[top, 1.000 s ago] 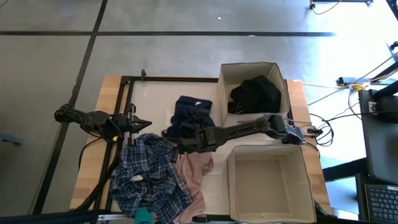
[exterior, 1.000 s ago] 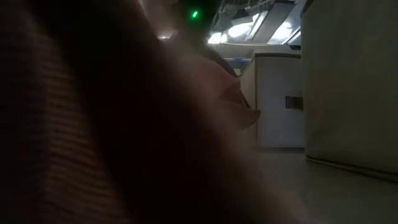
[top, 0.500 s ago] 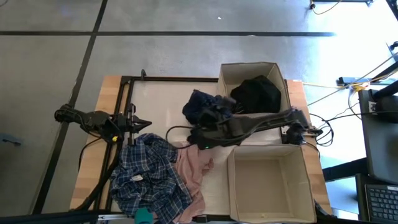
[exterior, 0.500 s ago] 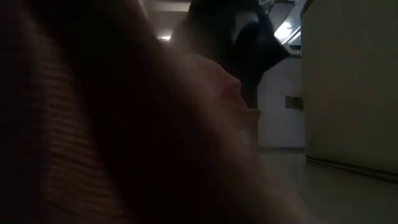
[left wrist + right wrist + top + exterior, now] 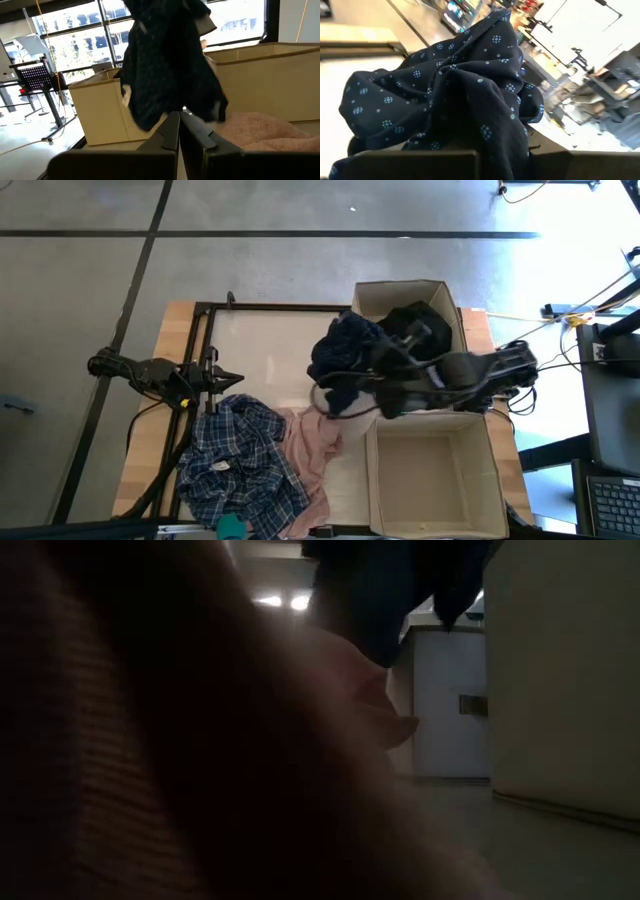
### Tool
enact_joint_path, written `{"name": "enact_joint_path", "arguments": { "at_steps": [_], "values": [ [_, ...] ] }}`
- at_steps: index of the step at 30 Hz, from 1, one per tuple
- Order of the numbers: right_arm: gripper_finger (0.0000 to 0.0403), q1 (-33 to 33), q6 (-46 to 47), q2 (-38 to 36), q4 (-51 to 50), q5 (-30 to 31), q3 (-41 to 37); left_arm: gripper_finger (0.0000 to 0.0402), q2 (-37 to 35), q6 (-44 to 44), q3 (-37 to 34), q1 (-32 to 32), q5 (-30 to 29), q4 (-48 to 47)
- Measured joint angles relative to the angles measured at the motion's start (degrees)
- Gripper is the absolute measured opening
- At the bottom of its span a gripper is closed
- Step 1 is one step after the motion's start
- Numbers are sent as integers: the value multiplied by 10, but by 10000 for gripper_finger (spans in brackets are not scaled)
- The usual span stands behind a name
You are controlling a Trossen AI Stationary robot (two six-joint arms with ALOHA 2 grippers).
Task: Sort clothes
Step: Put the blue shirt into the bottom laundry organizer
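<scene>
The right tool [image 5: 378, 367] is pinched on the navy garment [image 5: 345, 360], a dark cloth dotted with small pale flowers, and holds it up off the tabletop [image 5: 270, 345] at the left edge of the far cardboard box [image 5: 360, 298]. The cloth is bunched into a lump and hangs downward from the grip, its long axis roughly vertical, with loose ends dangling; in the low view it shows only as a dark shape at the top [image 5: 385, 590]. A black garment [image 5: 415, 328] already lies inside the far box. The near cardboard box [image 5: 435, 430] stands just below the right arm, on the right side of the tabletop. On the near left lies the plaid shirt [image 5: 240, 465], spread partly over the pink garment [image 5: 315, 450], and a small teal piece [image 5: 231, 528] peeks out at the near edge. The low view is mostly blocked by a blurred pinkish fold of cloth close to the lens, probably the pink garment. The left tool [image 5: 228, 377] waits at the left of the tabletop, just beyond the plaid shirt, its fingers [image 5: 170, 132] pressed together and empty.
</scene>
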Motion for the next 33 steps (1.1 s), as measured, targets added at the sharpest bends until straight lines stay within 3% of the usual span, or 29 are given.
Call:
{"name": "enact_joint_path", "arguments": {
  "at_steps": [11, 21, 27, 33],
  "values": [
    [38, 107, -2, -110, 27, -8, 0, 1, 0, 0, 0, 0, 0, 0],
    [38, 240, 27, -168, 56, -71, 0, 1, 0, -2, 0, 0, 0, 0],
    [38, 325, 98, -171, 52, -73, 0, 1, 0, -9, 0, 0, 0, 0],
    [38, 407, 278, -163, -27, -77, 0, 1, 0, -10, 0, 0, 0, 0]
  ]
}}
